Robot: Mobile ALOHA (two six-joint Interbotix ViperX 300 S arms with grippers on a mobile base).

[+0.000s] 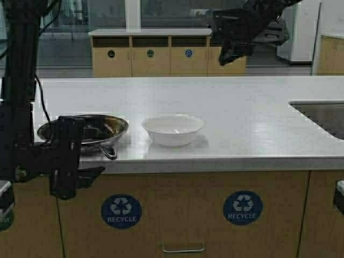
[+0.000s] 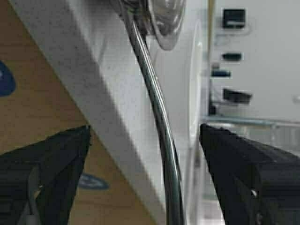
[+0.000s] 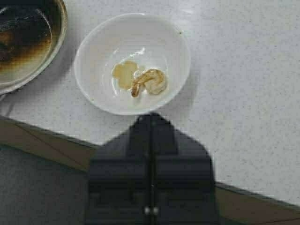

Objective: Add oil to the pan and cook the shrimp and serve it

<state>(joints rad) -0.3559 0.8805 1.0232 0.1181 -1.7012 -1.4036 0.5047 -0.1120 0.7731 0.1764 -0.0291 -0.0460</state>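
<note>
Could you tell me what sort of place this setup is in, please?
Probably a shared kitchen or break area: a long white counter with a sink set into it, recycling-marked cabinets below, and more labelled bins behind. A pan and white bowl sit on top.

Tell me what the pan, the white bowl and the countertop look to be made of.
The pan looks like polished metal: its rim and thin handle mirror the room, and the inside is dark. The white bowl, holding the shrimp, seems to be glazed ceramic or glossy plastic, judging by its soft shine. The countertop looks like pale speckled stone or composite.
</note>
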